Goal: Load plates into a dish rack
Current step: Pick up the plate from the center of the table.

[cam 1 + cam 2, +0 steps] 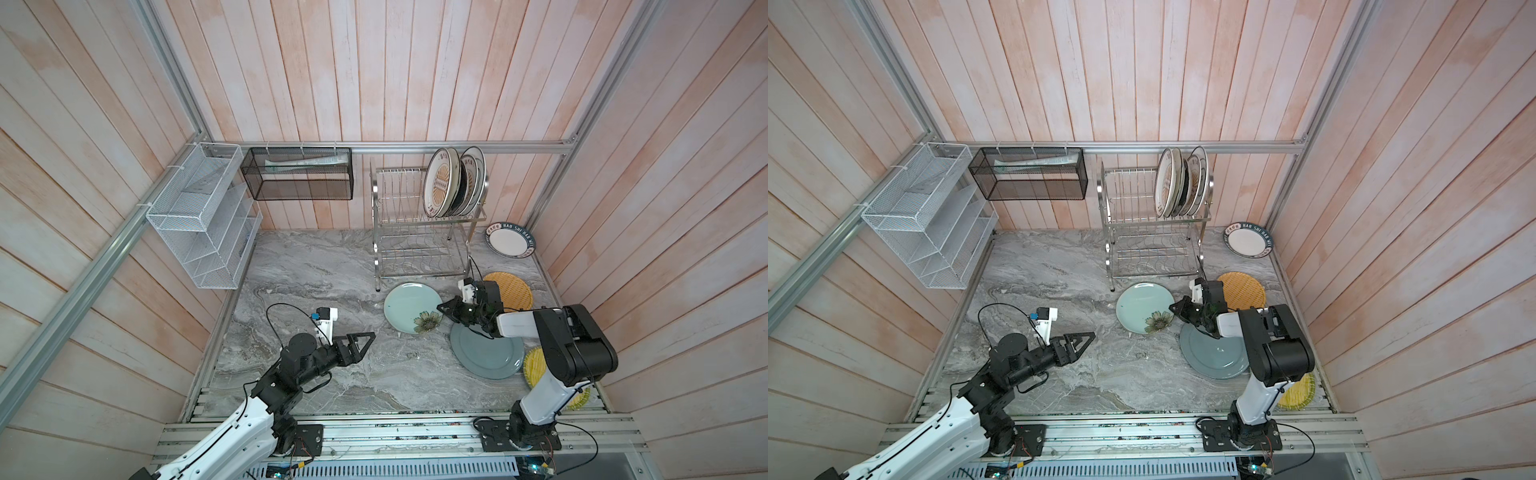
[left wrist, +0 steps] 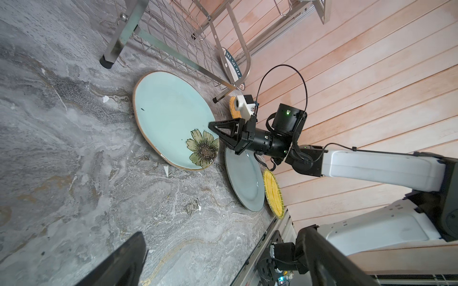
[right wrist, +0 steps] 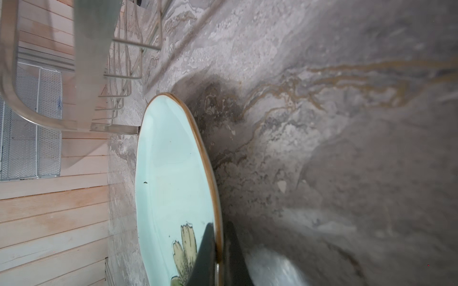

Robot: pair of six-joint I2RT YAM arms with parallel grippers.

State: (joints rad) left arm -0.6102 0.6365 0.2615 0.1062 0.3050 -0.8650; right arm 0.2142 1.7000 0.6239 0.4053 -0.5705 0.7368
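**Right fingers clamped on the flowered edge of a pale green plate**

Right fingers (image 3: 207, 250), black and wedge-shaped, are closed on the brown rim of the pale green round ceramic plate (image 1: 409, 305), one on the glazed face by the painted flower and one under the rim. From that pinch the plate stretches away from the right wrist, across the grey marbled bench (image 1: 311, 270) towards the left arm. It lies flat or nearly so. Whether the gripped edge is off the bench yet cannot be told.

The two-tier stainless-steel wire dish rack (image 1: 415, 249) stands just beyond the plate's far edge, against the back wall. Four or so upright plates (image 1: 453, 183) fill the end of its upper tier nearest the right arm. The slots beside them and the whole lower tier look empty. The slots hold plates on edge, so this plate likely has to be tipped from lying to standing as it goes up and back.

Left fingers (image 1: 368, 337) are spread wide and hold nothing, over bare bench well apart from the plate. The right arm is clearly the nearer.

A grey-blue round plate (image 1: 486, 353) lies beneath the right wrist, its rim just beside the flowered edge.
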